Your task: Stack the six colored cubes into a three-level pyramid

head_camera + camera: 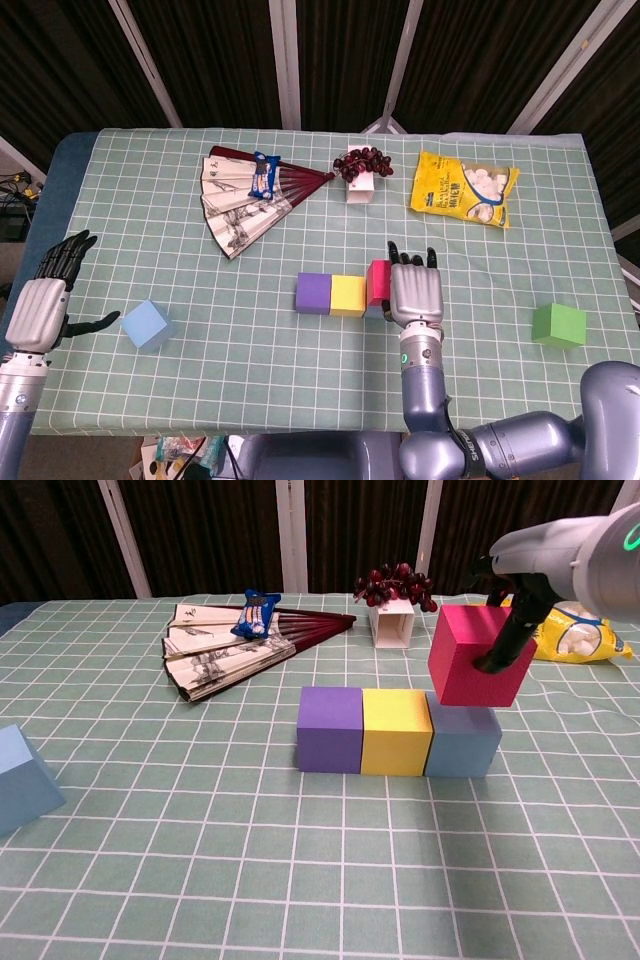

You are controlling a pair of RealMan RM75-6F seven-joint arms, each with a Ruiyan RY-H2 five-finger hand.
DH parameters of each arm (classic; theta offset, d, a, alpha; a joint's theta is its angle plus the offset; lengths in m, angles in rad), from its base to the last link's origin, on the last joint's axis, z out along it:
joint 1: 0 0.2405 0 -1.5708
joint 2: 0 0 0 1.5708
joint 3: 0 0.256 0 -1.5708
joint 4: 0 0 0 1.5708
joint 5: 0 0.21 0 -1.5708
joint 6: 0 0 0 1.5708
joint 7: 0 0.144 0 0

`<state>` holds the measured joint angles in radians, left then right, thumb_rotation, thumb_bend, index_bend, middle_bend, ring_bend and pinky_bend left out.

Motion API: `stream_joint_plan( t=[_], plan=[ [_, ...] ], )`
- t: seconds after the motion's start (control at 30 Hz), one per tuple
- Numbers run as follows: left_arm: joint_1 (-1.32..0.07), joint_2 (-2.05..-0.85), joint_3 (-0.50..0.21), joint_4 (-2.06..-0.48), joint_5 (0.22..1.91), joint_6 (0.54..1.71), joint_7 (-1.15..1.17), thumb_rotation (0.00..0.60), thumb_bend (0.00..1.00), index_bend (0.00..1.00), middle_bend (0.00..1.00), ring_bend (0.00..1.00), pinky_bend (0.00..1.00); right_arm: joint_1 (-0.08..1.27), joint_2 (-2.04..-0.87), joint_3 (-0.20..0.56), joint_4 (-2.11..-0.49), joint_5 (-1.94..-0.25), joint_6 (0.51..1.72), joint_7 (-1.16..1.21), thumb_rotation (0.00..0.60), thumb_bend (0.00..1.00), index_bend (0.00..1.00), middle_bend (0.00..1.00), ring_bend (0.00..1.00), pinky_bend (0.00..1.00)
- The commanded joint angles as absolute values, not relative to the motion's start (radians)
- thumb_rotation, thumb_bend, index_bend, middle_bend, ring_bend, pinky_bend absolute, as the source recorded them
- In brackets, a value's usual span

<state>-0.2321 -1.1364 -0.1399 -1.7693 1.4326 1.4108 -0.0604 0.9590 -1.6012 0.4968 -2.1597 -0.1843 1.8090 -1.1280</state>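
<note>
A purple cube (329, 728), a yellow cube (396, 731) and a grey-blue cube (463, 739) stand touching in a row mid-table. My right hand (414, 292) holds a pink cube (474, 656) in the air just above the grey-blue one, slightly tilted. In the head view the pink cube (377, 281) peeks out left of that hand. A light blue cube (145, 324) lies at the near left, beside my left hand (42, 305), which is open and holds nothing. A green cube (558, 325) sits alone at the near right.
A folding fan (248, 195) with a blue packet (264, 175) on it lies at the back left. A white box with dark grapes (361, 172) and a yellow snack bag (463, 187) stand at the back.
</note>
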Motion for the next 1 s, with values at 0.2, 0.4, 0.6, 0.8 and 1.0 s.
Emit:
stream_joint_plan(
  t=[0.2, 0.4, 0.6, 0.8, 1.0],
  plan=[
    [-0.231, -1.143, -0.145, -1.757, 1.432, 1.421, -0.075, 0.600, 0.09, 0.00, 0.00, 0.01, 0.03, 0.986, -1.642, 0.537, -2.128, -0.141, 1.826, -1.118, 0.600, 0.38, 0.00, 0.36, 0.21, 0.00],
    [-0.230, -1.147, -0.145, -1.751, 1.432, 1.424, -0.087, 0.600, 0.09, 0.00, 0.00, 0.01, 0.03, 0.997, -1.660, 0.538, -2.120, -0.137, 1.839, -1.115, 0.600, 0.38, 0.00, 0.36, 0.21, 0.00],
    [-0.231, -1.149, -0.142, -1.747, 1.435, 1.424, -0.091, 0.600, 0.09, 0.00, 0.00, 0.01, 0.03, 1.011, -1.684, 0.538, -2.107, -0.139, 1.855, -1.115, 0.600, 0.38, 0.00, 0.36, 0.21, 0.00],
    [-0.230, -1.149, -0.144, -1.743, 1.430, 1.424, -0.106, 0.600, 0.09, 0.00, 0.00, 0.01, 0.03, 1.020, -1.709, 0.534, -2.088, -0.141, 1.859, -1.114, 0.600, 0.38, 0.00, 0.36, 0.21, 0.00],
    [-0.230, -1.149, -0.145, -1.736, 1.431, 1.423, -0.118, 0.600, 0.09, 0.00, 0.00, 0.01, 0.03, 1.024, -1.729, 0.522, -2.068, -0.155, 1.855, -1.109, 0.600, 0.38, 0.00, 0.36, 0.21, 0.00]
  ],
)
